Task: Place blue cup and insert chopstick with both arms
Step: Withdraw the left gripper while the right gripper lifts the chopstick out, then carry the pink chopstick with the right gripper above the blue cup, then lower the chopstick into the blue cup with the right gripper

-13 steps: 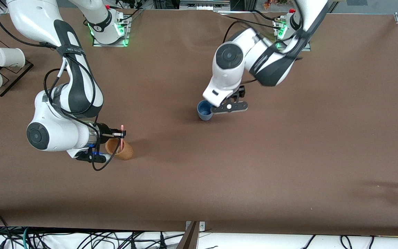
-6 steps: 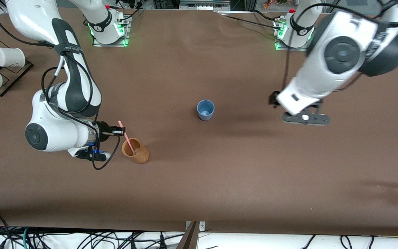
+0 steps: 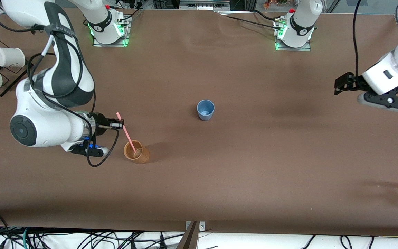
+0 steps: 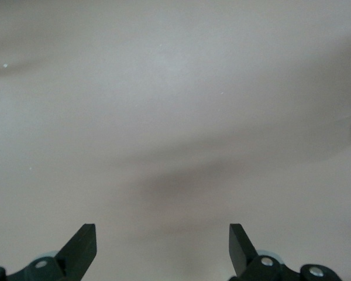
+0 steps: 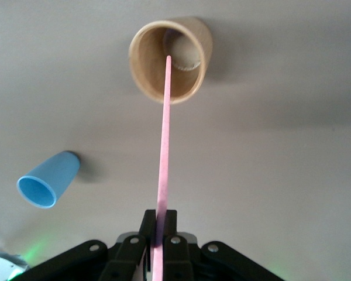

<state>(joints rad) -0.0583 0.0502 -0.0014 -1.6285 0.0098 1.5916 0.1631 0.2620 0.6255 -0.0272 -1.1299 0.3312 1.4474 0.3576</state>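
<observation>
We see the blue cup (image 3: 205,109) standing upright on the brown table (image 3: 254,166), near the middle, with nothing touching it. In the right wrist view the same cup (image 5: 48,180) appears well apart from the orange-brown cup (image 5: 171,59).

The chopstick (image 3: 126,132), a thin pink stick, slants down with its lower end inside the mouth of the orange-brown cup (image 3: 136,152). That cup stands upright on the table, nearer to the front camera than the blue cup and toward the right arm's end of the table. In the right wrist view the chopstick (image 5: 163,152) runs straight from the fingers into the brown cup's opening.

The right gripper (image 3: 120,123) is over the table just beside the orange-brown cup, its fingers (image 5: 171,241) pressed tight together on the upper part of the chopstick.

The left gripper (image 3: 342,84) hangs in the air over the left arm's end of the table, well apart from both cups. Its two fingers (image 4: 82,249) stand wide apart with nothing between them, only bare table below.

At the right arm's end of the table we also see a dark rack (image 3: 10,77) holding white cups (image 3: 8,57).
</observation>
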